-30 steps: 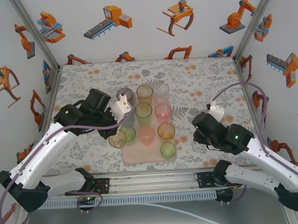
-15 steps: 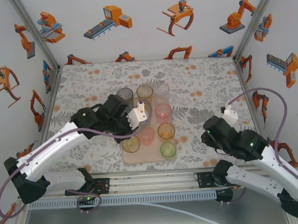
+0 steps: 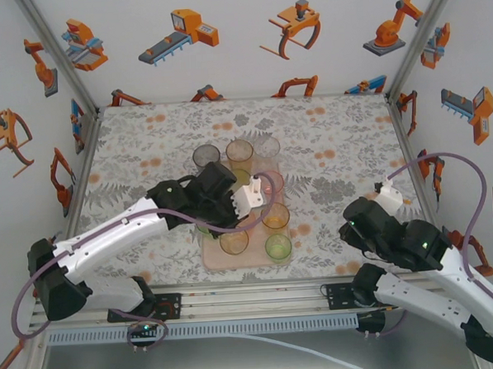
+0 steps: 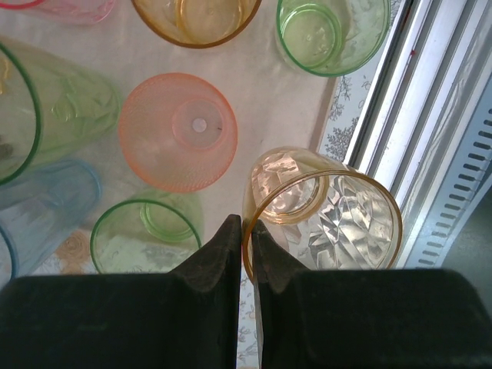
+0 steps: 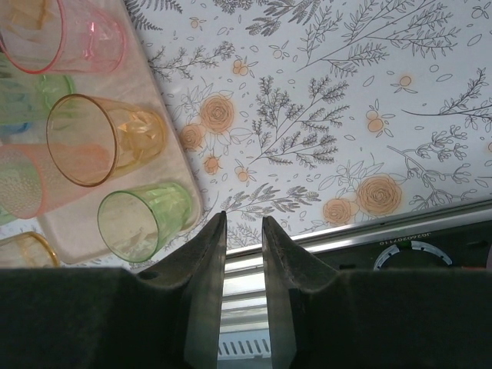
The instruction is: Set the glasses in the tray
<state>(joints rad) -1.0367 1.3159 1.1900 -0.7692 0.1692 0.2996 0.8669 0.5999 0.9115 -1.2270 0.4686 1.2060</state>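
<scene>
1. Clock directions are being read from the overhead view: 12 o'clock is the far wall and 6 o'clock is the arm bases.
2. The tray (image 4: pixel 269 100) is lying mid-way across the floral bench (image 3: pixel 326 131), with its long side running 12 to 6.
3. The left arm is reaching in from 8 o'clock over the tray.
4. The left claw (image 4: pixel 247 223) is clenching on the amber tumbler (image 4: pixel 323 223). It is pinching the rim wall, one finger outside and one inside, with the jaws almost meeting.
5. The amber tumbler is hanging upright, mouth up, at the tray's 6 o'clock edge. I cannot tell whether its base is touching the tray.
6. The green tumbler (image 3: pixel 278 246) is standing in the tray just beside it, at its 3 o'clock.
7. The orange tumbler (image 3: pixel 275 215) and the pink tumbler (image 3: pixel 270 183) are lining up behind the green one toward 12.
8. Along the tray's 12 o'clock end, the smoky grey tumbler (image 3: pixel 205 156), the pale amber tumbler (image 3: pixel 239 150) and the clear tumbler (image 3: pixel 267 146) are standing in a row.
9. In the left wrist view, the salmon tumbler (image 4: pixel 177 131) and the pale blue tumbler (image 4: pixel 46 204) are standing in the tray.
10. The right claw (image 5: pixel 242 231) is released, its fingers parted by a narrow gap and gripping nothing.
11. The right claw is hovering over the bench's 6 o'clock edge, at the tray's 4 o'clock and apart from it.
</scene>
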